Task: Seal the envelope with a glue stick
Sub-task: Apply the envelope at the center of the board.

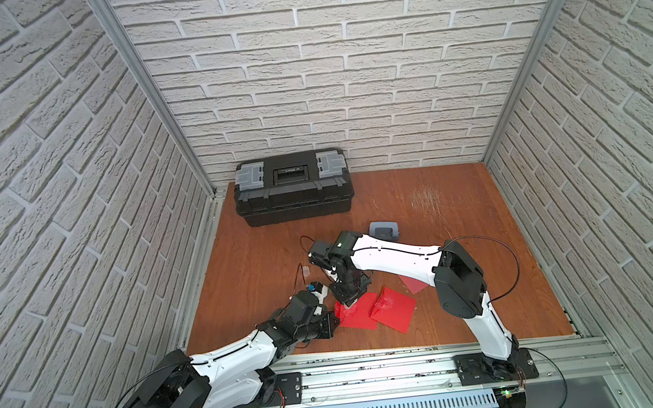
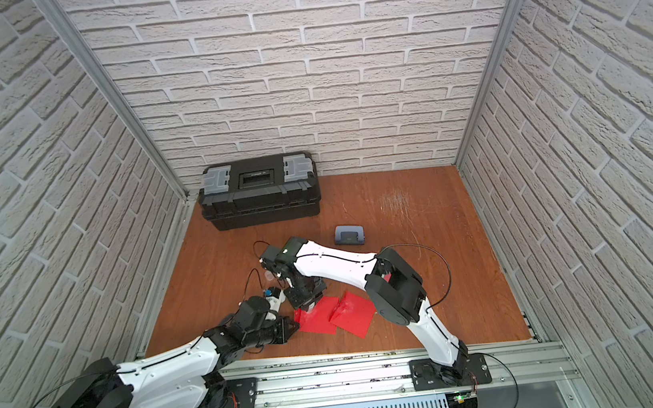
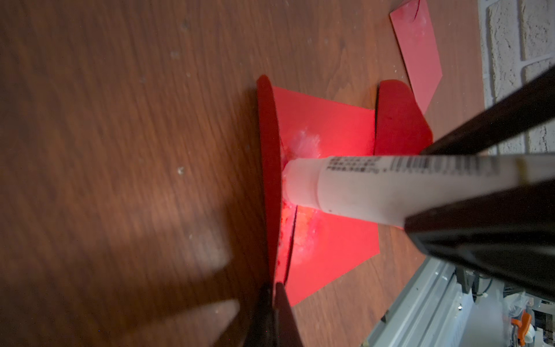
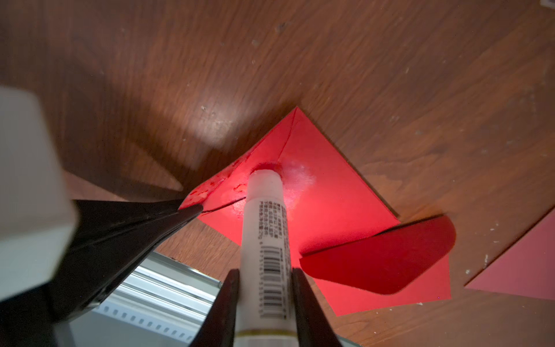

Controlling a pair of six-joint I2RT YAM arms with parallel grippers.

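Glue stick is clamped between the jaws of the right gripper. Its bare tip presses on the red envelope, right at the fold under the raised flap. Whitish smears lie on the paper beside the tip. The tube's rear end is cut off at the frame edge in the right wrist view. In both top views the gripper body hides nearly all of the tube.

Going down in size, the wooden table carries everything. A black toolbox sits at its far edge against the wall with its lid closed, so whatever it holds cannot be seen.

The envelope lies near the front rail, and its flap is pinched upright by the tightly closed left gripper. A second envelope lies just beside it with its own flap lifted, and the two overlap. A paler red sheet is mostly covered by the right arm in a top view, and its edges are cut off in both wrist views.

The grey-blue hole punch sits well apart toward the back. A small clear cap stands on the wood near the left wrist, too faint to make out in detail.
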